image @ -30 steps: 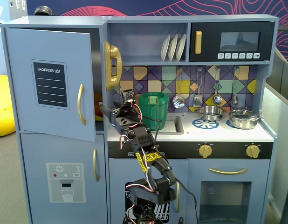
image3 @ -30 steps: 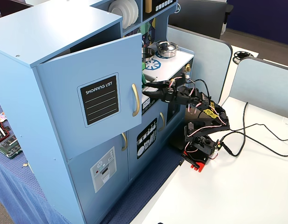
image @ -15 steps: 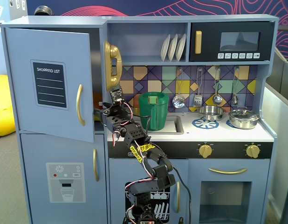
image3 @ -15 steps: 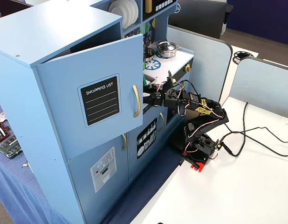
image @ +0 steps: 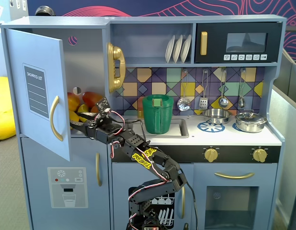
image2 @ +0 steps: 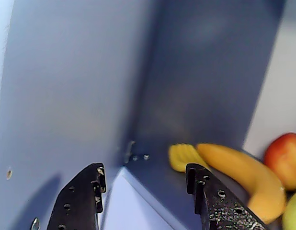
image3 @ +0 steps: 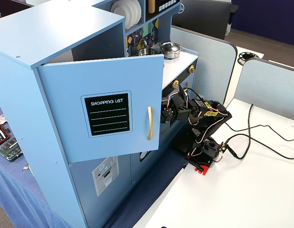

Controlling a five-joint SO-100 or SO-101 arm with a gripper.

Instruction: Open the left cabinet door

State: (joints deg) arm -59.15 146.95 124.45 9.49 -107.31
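In a fixed view from the front, the left cabinet door (image: 39, 91) stands swung well out from the toy kitchen, hinged along its left edge, its gold handle (image: 54, 118) running up and down near the free edge. The arm reaches in behind that free edge, and the gripper (image: 76, 126) sits at the mouth of the cabinet, just beside the door's inner face, with fruit (image: 88, 101) on the shelf beyond it.

In the wrist view the two black fingers (image2: 81, 199) are spread apart with nothing between them. The pale inner face of the door fills the left side, so the door lies to the fingers' left, its long axis upright; a banana (image2: 239, 175) and an apple (image2: 284, 160) lie to the right.

In the other fixed view, from the side, the door (image3: 97, 114) juts out at a slant to the cabinet front, hiding the fingertips behind it. I'd judge the door is only about half open; any further swing means pushing outward against that inner face.
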